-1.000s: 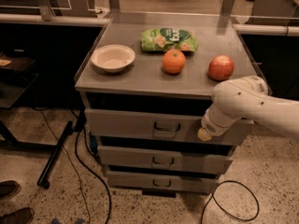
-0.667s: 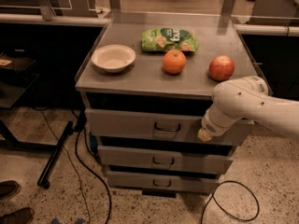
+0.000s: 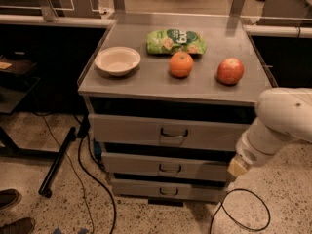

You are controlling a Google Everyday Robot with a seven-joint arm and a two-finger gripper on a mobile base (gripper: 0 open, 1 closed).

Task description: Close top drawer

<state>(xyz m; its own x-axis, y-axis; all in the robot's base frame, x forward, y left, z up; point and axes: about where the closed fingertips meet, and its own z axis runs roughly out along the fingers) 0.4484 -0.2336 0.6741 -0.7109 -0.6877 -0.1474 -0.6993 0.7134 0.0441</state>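
The top drawer (image 3: 131,130) is the uppermost of three grey drawers in the cabinet, with a dark loop handle (image 3: 174,132) at its centre. Its front panel stands a little forward of the cabinet, with a dark gap above it. My white arm (image 3: 282,118) comes in from the right. My gripper (image 3: 238,166) is at the arm's low end, beside the right end of the drawer fronts and just below the top drawer's right corner. It holds nothing that I can see.
On the cabinet top (image 3: 146,82) are a white bowl (image 3: 117,61), a green snack bag (image 3: 175,41), an orange (image 3: 181,64) and a red apple (image 3: 230,71). Two lower drawers (image 3: 168,167) sit below. Black cables (image 3: 85,179) and a cable loop (image 3: 241,211) lie on the floor.
My arm's end has drawn back to the right, away from the top drawer's front. The view of the cabinet has not changed.
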